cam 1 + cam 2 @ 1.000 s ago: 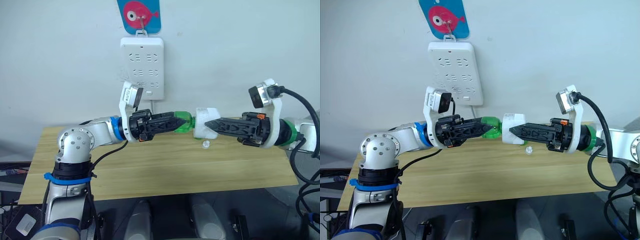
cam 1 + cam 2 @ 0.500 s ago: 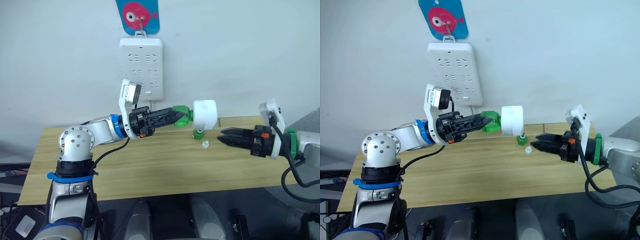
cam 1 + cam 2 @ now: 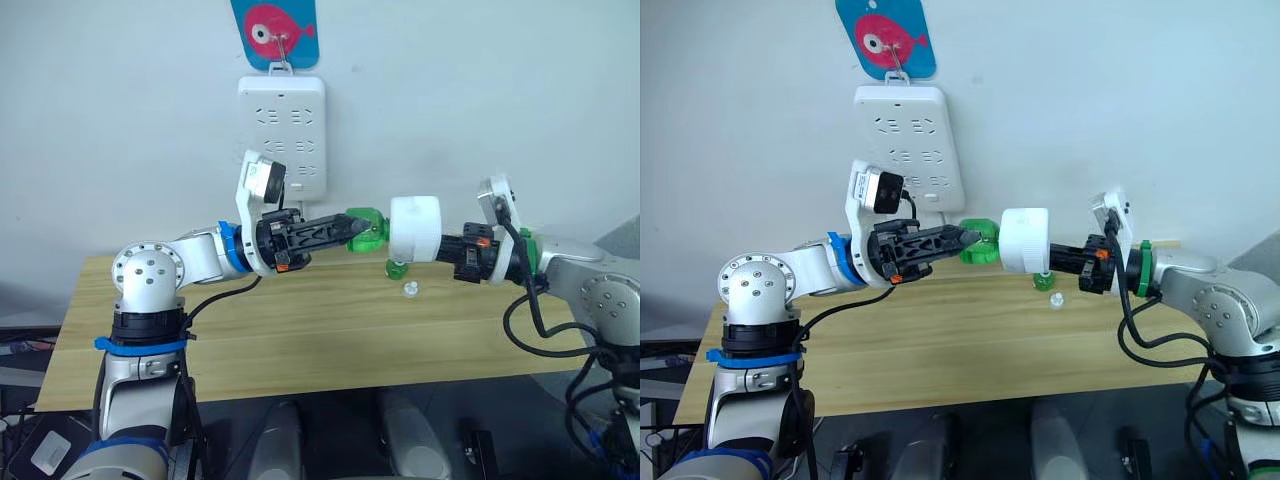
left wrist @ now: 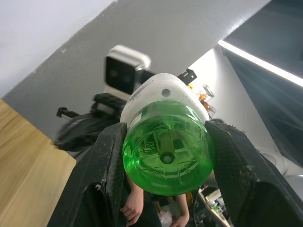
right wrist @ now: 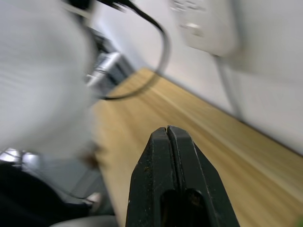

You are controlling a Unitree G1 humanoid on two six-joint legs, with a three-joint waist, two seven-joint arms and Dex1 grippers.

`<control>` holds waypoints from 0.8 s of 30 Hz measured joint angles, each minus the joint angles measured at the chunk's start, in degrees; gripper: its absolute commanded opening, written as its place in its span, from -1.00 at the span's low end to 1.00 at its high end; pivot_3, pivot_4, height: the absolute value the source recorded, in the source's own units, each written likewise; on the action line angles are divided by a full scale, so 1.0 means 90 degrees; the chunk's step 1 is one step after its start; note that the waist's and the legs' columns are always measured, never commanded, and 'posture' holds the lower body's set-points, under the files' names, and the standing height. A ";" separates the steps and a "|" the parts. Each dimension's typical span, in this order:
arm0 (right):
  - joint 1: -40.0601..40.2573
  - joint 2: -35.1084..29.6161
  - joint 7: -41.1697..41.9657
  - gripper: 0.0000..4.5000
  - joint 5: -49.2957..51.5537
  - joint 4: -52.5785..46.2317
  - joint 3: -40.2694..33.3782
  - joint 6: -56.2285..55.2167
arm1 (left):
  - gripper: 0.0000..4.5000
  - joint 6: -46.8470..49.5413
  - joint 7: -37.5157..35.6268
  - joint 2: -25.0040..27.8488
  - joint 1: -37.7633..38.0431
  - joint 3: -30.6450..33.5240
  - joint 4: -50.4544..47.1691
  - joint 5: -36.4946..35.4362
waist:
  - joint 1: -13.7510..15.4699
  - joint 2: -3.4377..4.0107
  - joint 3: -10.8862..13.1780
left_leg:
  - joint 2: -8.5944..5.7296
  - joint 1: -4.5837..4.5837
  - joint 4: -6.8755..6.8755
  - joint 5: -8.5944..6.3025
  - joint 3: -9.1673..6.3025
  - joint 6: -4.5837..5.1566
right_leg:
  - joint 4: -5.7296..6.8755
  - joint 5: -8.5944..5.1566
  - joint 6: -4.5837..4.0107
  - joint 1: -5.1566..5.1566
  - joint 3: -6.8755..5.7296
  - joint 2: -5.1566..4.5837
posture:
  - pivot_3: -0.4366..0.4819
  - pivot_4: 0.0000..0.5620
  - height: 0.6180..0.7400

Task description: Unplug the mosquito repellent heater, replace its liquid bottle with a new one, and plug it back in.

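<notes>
the wooden table (image 3: 300,340) stood nearest, and on its far part stood a small green liquid bottle with a tiny clear piece (image 3: 410,290) just beside it. above them the left gripper (image 3: 352,229) was clamped on another green liquid bottle (image 3: 366,230), its black fingers (image 4: 106,161) pressed on either side of the bottle's base. the white mosquito repellent heater (image 3: 415,229) sat on the bottle's far end, held in the air over the table. the right gripper (image 5: 168,135) had its fingers pressed together just behind the heater; whether it touched the heater could not be told. behind, on the wall, hung a white power strip (image 3: 283,135) under a blue tag with a pink fish (image 3: 276,30).
</notes>
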 measured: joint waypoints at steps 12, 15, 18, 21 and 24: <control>-0.0123 -0.0091 -0.1419 -1.00 0.2694 -0.0611 -0.0866 0.0889 | 0.02 -0.0579 0.0198 -0.0072 0.0048 0.0036 0.0020 0.0624 | -0.0010 0.0000 0.0000 | -0.0002 -0.0001 0.0001 0.0000 0.0004 0.0001 | 0.0001 0.0000 0.0000 0.0000 0.0001 -0.0003 | -0.44 -0.21 0.91; -0.0279 -0.0089 -0.1886 -1.00 0.3137 -0.0581 -0.0860 0.0863 | 0.02 -0.0635 -0.0036 -0.0039 0.0107 -0.0077 -0.0001 0.0879 | -0.0018 0.0000 0.0000 | -0.0001 -0.0001 0.0000 0.0000 0.0005 0.0001 | 0.0002 0.0000 0.0000 0.0000 0.0001 -0.0002 | -0.44 -0.21 0.91; -0.0487 -0.0084 -0.2214 -1.00 0.3387 -0.0415 -0.0853 0.0820 | 0.02 -0.0688 -0.0367 0.0110 0.0237 -0.0274 -0.0153 0.1120 | -0.0034 0.0000 0.0000 | -0.0001 -0.0001 -0.0001 0.0000 0.0004 0.0001 | 0.0001 0.0000 0.0000 0.0000 0.0001 -0.0001 | -0.43 -0.22 0.91; -0.0608 -0.0084 -0.2375 -1.00 0.3424 -0.0209 -0.0852 0.0799 | 0.02 -0.0692 -0.0737 0.0275 0.0347 -0.0442 -0.0376 0.1260 | -0.0030 0.0001 -0.0001 | -0.0001 -0.0001 -0.0002 0.0000 0.0003 0.0001 | 0.0001 0.0000 0.0000 0.0000 0.0000 -0.0001 | -0.42 -0.21 0.91; -0.0672 -0.0084 -0.2422 -1.00 0.3425 -0.0079 -0.0846 0.0800 | 0.02 -0.0692 -0.0949 0.0319 0.0360 -0.0501 -0.0497 0.1282 | -0.0027 0.0001 -0.0001 | -0.0001 -0.0001 -0.0002 0.0000 0.0006 0.0001 | 0.0000 0.0000 0.0000 0.0000 0.0002 -0.0002 | -0.42 -0.21 0.91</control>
